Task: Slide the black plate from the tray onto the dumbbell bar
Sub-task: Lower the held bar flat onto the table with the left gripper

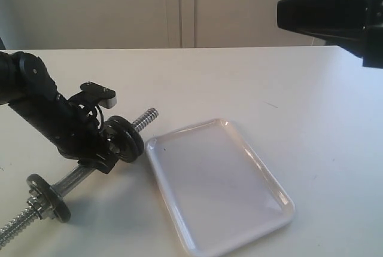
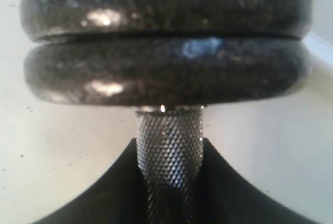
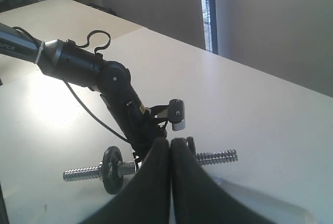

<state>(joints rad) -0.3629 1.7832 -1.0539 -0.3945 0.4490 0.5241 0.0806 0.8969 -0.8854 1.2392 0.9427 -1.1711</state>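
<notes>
The dumbbell bar (image 1: 75, 178) lies slanted on the table left of the white tray (image 1: 179, 131), which holds nothing. Two dark discs sit pressed together on the bar. The outer one, toward the threaded end by the tray, is the black plate (image 1: 134, 142), seen close up in the left wrist view (image 2: 166, 5). My left gripper (image 1: 99, 149) is shut on the bar's knurled middle (image 2: 169, 146), right behind those discs. My right gripper (image 1: 281, 13) hangs high above the table's right side, shut and holding nothing (image 3: 170, 143).
A third dark disc (image 1: 49, 197) sits near the bar's other threaded end, with a chrome collar beside it. The left arm's cable (image 3: 88, 41) loops over the table behind it. A wall runs along the table's far edge.
</notes>
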